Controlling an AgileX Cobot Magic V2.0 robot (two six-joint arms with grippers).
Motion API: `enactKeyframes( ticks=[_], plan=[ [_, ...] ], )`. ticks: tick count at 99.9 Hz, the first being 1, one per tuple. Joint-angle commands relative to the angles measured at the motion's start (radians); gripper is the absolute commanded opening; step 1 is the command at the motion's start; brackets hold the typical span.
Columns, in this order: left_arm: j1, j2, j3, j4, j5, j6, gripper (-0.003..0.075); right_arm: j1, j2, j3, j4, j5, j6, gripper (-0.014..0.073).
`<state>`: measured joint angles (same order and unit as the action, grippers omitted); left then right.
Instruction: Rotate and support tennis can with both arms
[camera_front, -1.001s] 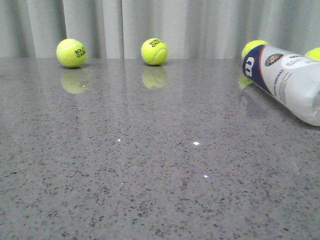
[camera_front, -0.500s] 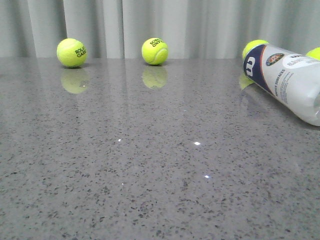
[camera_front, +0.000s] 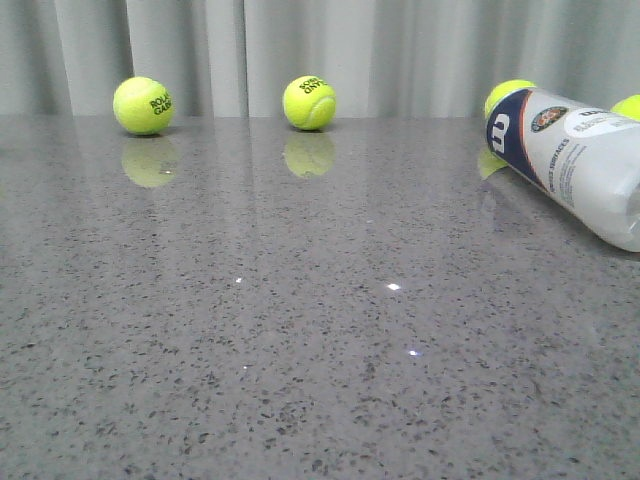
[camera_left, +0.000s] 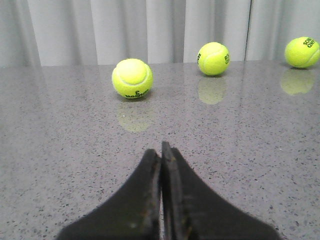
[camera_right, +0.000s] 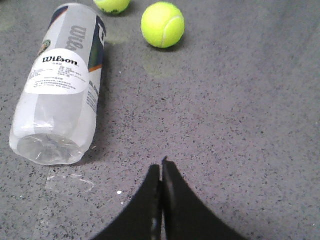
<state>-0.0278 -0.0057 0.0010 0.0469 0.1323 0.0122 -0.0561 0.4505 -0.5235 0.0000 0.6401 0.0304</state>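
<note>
Tennis can (camera_front: 575, 160): clear cylindrical tube, white/navy label, lying on its side at right of polished speckled grey table (camera_front: 300, 330). Fuzzy yellow tennis balls (camera_front: 143, 105) along curtain. Left gripper (camera_left: 161, 155) clenched, empty. Right gripper (camera_right: 161, 172) clenched, empty, near can.

left gripper (camera_left: 161, 150): fingers pressed together | right gripper (camera_right: 161, 167): fingers pressed together

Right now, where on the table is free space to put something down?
The wide gray table in front of the two far tennis balls is bare. The right side is crowded: the tennis can lies there on its side with two balls near it.
</note>
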Motion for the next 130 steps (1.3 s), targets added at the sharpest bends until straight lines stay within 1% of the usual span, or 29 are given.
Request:
enactKeyframes(
  ticks=[1, 3, 6, 7, 8, 10, 11, 15, 17, 20, 21, 28, 34, 51, 66, 76, 95, 130],
  plan=[
    [-0.002, -0.034, 0.044, -0.007, -0.086, -0.012, -0.0018, -0.004, 0.107, -0.112, 0.029, 0.005, -0.003, 0.0157],
    [-0.002, -0.034, 0.044, -0.007, -0.086, -0.012, -0.0018, -0.004, 0.129, -0.132, 0.037, 0.016, -0.003, 0.0192],
    [-0.002, -0.034, 0.044, -0.007, -0.086, -0.012, -0.0018, -0.004, 0.157, -0.157, 0.052, 0.026, -0.003, 0.0290],
    [-0.002, -0.034, 0.044, -0.007, -0.086, -0.012, -0.0018, -0.004, 0.171, -0.170, 0.054, 0.031, -0.003, 0.0311],
    [-0.002, -0.034, 0.044, -0.007, -0.086, -0.012, -0.0018, -0.004, 0.178, -0.176, 0.057, 0.034, -0.003, 0.0353],
    [-0.002, -0.034, 0.044, -0.007, -0.086, -0.012, -0.0018, -0.004, 0.199, -0.195, 0.059, 0.041, -0.003, 0.0395],
    [-0.002, -0.034, 0.044, -0.007, -0.086, -0.012, -0.0018, -0.004, 0.206, -0.207, 0.061, 0.043, -0.003, 0.0437],
    [-0.002, -0.034, 0.044, -0.007, -0.086, -0.012, -0.0018, -0.004, 0.245, -0.237, 0.062, 0.058, -0.003, 0.0556],
    [-0.002, -0.034, 0.044, -0.007, -0.086, -0.012, -0.0018, -0.004, 0.265, -0.256, 0.062, 0.066, -0.003, 0.0591],
    [-0.002, -0.034, 0.044, -0.007, -0.086, -0.012, -0.0018, -0.004, 0.291, -0.280, 0.062, 0.077, -0.003, 0.0666],
    [-0.002, -0.034, 0.044, -0.007, -0.086, -0.012, -0.0018, -0.004, 0.304, -0.293, 0.062, 0.084, -0.003, 0.0671],
    [-0.002, -0.034, 0.044, -0.007, -0.086, -0.012, -0.0018, -0.002, 0.366, -0.358, 0.075, 0.129, -0.003, 0.0641],
    [-0.002, -0.034, 0.044, -0.007, -0.086, -0.012, -0.0018, -0.002, 0.420, -0.412, 0.112, 0.172, -0.003, 0.0631],
    [-0.002, -0.034, 0.044, -0.007, -0.086, -0.012, -0.0018, -0.002, 0.591, -0.580, 0.252, 0.329, -0.003, 0.0631],
    [-0.002, -0.034, 0.044, -0.007, -0.086, -0.012, -0.0018, -0.002, 0.753, -0.701, 0.332, 0.408, -0.003, 0.0631],
    [-0.002, -0.034, 0.044, -0.007, -0.086, -0.012, -0.0018, 0.001, 0.834, -0.752, 0.366, 0.418, -0.003, 0.0631],
    [-0.002, -0.034, 0.044, -0.007, -0.086, -0.012, -0.0018, 0.030, 0.989, -0.832, 0.368, 0.418, -0.006, 0.0631],
    [-0.002, -0.034, 0.044, -0.007, -0.086, -0.012, -0.0018, 0.060, 1.204, -0.898, 0.379, 0.416, -0.014, 0.0631]
  ],
)
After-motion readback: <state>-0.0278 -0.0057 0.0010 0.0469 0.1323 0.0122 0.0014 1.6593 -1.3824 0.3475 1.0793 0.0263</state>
